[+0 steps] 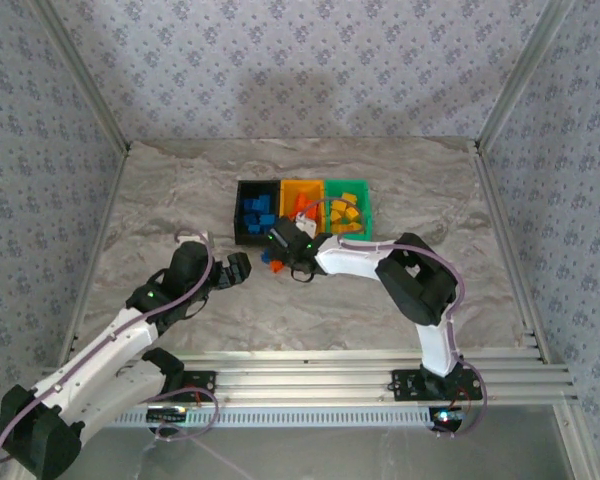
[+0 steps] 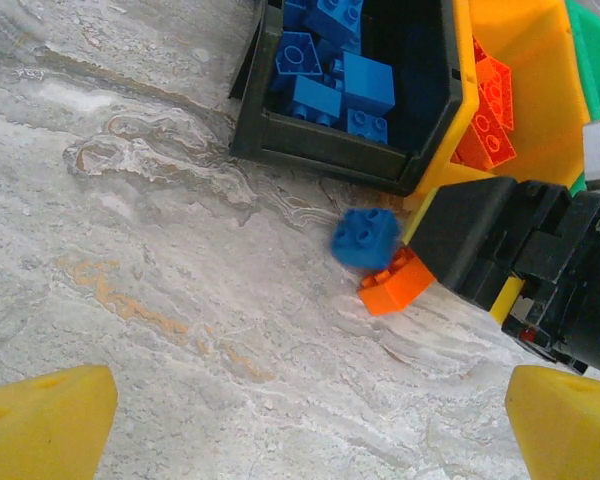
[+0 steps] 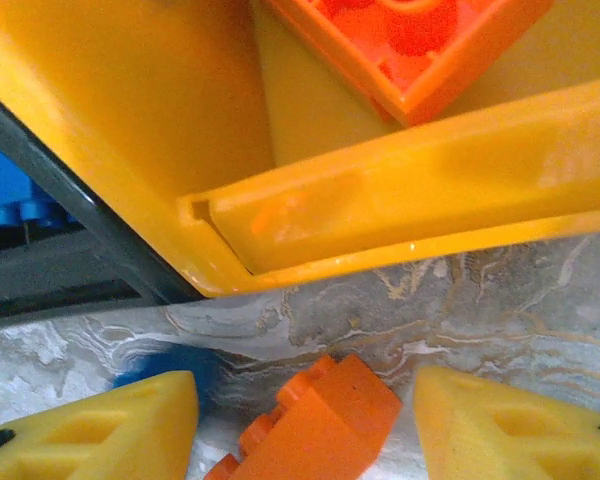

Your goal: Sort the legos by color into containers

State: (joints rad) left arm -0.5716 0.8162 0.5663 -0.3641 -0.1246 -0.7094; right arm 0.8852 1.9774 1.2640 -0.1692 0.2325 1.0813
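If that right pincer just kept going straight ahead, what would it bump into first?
The right pincer would first meet the orange brick lying between its fingertips; right behind it, seemingly, the near wall of the yellow-orange bin.

— What does everything sit on?
— A marble-patterned surface (image 1: pixel 180 190), grey-beige with swirling veins. Up close, a rust-coloured streak (image 2: pixel 110 295) runs across it.
— And around it?
— Pale blue-grey floral wallpaper (image 1: pixel 300 60) covers the back and both sides. Ribbed aluminium rails (image 1: pixel 310 372) line the near edge, and slanted metal posts (image 1: pixel 80 75) rise from the far corners.
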